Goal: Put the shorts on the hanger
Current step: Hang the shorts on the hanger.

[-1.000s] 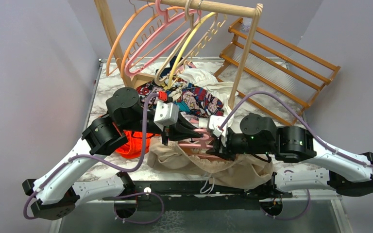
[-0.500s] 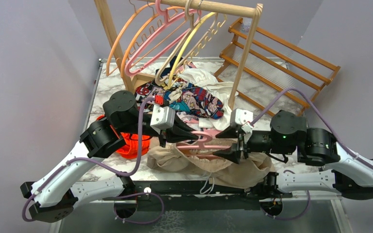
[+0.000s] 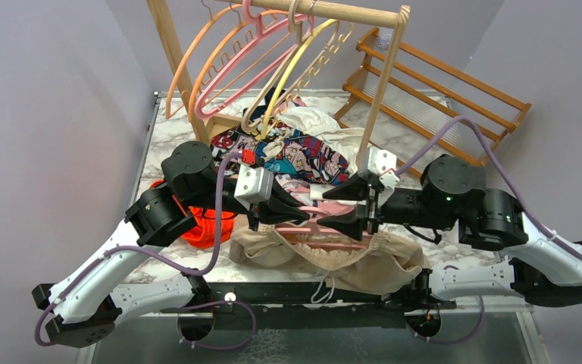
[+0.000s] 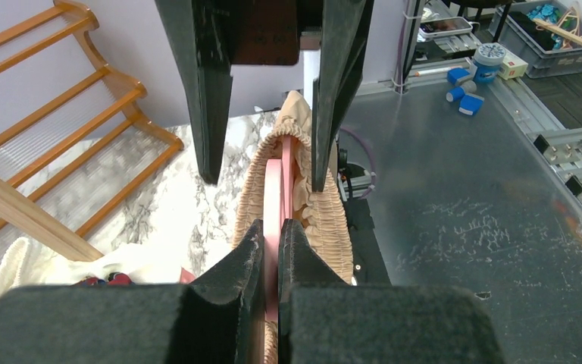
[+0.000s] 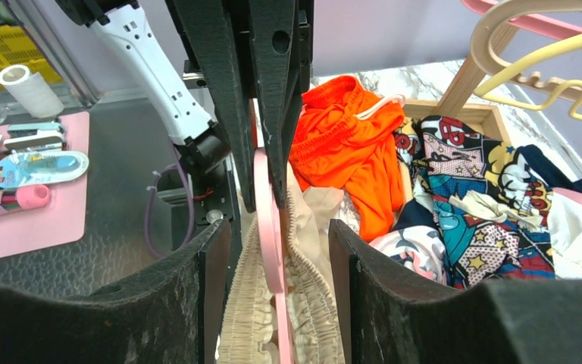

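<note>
Left wrist: left gripper (image 4: 271, 229) clamps hanger (image 4: 273, 193); right gripper (image 4: 265, 180) open, straddling it.

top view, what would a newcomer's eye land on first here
Two grippers facing nose to nose at the near middle: the left gripper clamped on the pink hanger, the right gripper open astride it, the beige shorts bunched beneath. Next, the bright orange garment at the left and the comic-print cloth behind.
</note>
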Robot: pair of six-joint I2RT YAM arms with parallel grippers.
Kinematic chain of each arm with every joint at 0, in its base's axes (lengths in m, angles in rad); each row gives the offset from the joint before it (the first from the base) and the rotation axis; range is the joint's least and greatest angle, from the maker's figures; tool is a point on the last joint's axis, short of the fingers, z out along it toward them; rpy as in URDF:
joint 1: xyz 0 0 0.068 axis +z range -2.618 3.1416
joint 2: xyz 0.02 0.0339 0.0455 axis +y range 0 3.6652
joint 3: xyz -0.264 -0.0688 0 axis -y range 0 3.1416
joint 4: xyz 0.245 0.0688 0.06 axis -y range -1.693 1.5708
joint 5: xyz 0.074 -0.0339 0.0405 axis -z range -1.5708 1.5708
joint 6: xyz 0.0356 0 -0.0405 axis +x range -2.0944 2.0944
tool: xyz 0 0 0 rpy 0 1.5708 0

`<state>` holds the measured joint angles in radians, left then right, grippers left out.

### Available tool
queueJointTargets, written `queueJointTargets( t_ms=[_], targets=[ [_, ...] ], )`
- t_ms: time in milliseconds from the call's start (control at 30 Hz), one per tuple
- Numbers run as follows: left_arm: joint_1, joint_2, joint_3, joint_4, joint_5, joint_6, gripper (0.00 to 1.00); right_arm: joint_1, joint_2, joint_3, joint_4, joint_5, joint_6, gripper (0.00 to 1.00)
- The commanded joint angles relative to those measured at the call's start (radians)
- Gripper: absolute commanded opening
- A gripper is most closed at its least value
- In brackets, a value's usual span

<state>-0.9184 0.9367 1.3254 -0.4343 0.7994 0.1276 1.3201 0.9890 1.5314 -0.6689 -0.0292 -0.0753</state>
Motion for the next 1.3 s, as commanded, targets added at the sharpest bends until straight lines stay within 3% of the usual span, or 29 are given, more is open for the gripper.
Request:
queueJointTargets(
  t_ms=[0,167,367,400,500,600,833,1267],
  targets=[
    [-0.002,-0.005,0.023,0.060,0.022,0.006,0.00,0.001,0.040,0.036,0.002,-0.018,-0.010,0.52],
    [-0.002,0.001,0.035,0.061,0.021,0.004,0.00,0.001,0.058,0.042,-0.012,-0.008,-0.019,0.46],
    [-0.002,0.002,0.053,0.060,0.018,0.008,0.00,0.001,0.054,0.044,-0.013,-0.012,-0.021,0.24],
    [-0.002,0.002,0.053,0.060,0.017,0.009,0.00,0.001,0.054,0.045,-0.018,-0.013,-0.020,0.25],
    [-0.003,0.003,0.055,0.060,0.015,0.010,0.00,0.001,0.052,0.045,-0.053,-0.014,-0.034,0.51],
    [-0.003,-0.004,0.055,0.060,0.013,0.010,0.00,0.001,0.030,0.023,-0.093,0.000,-0.047,0.60],
    [-0.003,-0.020,0.046,0.057,-0.002,0.017,0.00,0.001,-0.037,-0.035,-0.168,0.030,-0.047,0.60],
    [-0.002,-0.096,-0.024,-0.001,-0.054,0.033,0.00,0.001,0.025,-0.020,-0.321,0.064,-0.035,0.61]
  ],
)
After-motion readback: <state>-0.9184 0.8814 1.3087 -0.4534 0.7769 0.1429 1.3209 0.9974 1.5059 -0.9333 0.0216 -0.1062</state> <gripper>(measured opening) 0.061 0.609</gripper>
